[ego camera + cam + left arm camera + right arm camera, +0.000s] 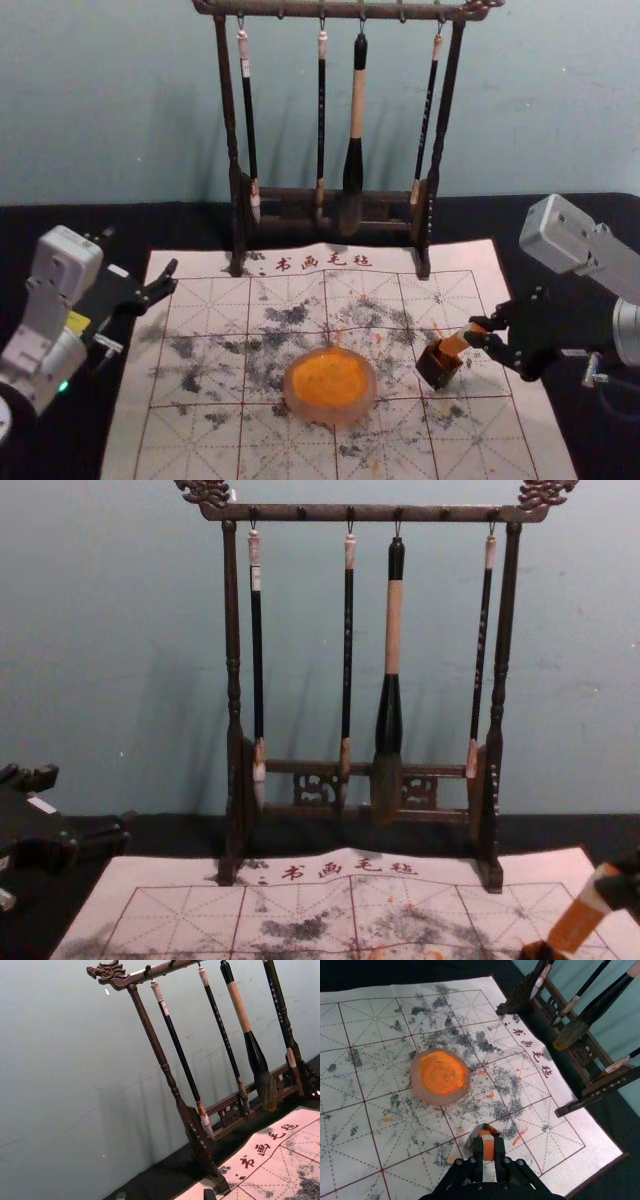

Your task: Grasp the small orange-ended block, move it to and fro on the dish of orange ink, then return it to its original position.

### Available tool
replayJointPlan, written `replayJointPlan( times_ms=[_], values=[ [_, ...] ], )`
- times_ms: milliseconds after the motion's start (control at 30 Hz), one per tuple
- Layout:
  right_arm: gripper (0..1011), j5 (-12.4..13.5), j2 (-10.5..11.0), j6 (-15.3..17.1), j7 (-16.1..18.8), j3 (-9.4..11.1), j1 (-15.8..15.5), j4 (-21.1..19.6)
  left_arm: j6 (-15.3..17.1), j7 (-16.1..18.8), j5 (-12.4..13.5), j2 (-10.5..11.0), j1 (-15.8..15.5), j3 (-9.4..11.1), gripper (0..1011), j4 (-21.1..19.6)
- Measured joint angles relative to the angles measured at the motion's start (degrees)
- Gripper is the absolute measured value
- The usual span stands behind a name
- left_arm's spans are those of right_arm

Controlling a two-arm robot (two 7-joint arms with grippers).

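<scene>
The orange-ended block [455, 343] is pinched between the fingertips of the right pincer [481, 333], tilted, its lower end at the mouth of the small dark holder [438, 368] just beyond them. The grasp can thus be counted as done. The dish of orange ink [330, 386] lies farther out from that pincer, well apart from the block, so no stroking is under way. Whether the block is being drawn out for inking or put back cannot be told; release, at least, is left. How deep its lower end sits is hidden by the holder's wall. The left pincer [92, 797] is parked at the left side, spread, with nothing gripped.
</scene>
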Motion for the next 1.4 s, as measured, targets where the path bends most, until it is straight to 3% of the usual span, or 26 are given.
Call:
replayJointPlan(
  times_ms=[633, 1067, 1400],
  values=[
    [107, -0.41, -1.00, 0.40, 0.58, -0.14, -0.20, 1.94, 0.00, 0.00, 0.00, 0.00, 0.00, 0.00, 1001, 0.00],
    [107, -1.44, -3.58, 0.58, 1.83, -2.03, 2.26, 6.44, 0.00, 0.00, 0.00, 0.00, 0.00, 0.00, 1001, 0.00],
    [107, -1.98, -4.36, 0.60, 2.90, -3.41, 3.42, 7.80, 0.00, 0.00, 0.00, 0.00, 0.00, 0.00, 1001, 0.00]
  ],
)
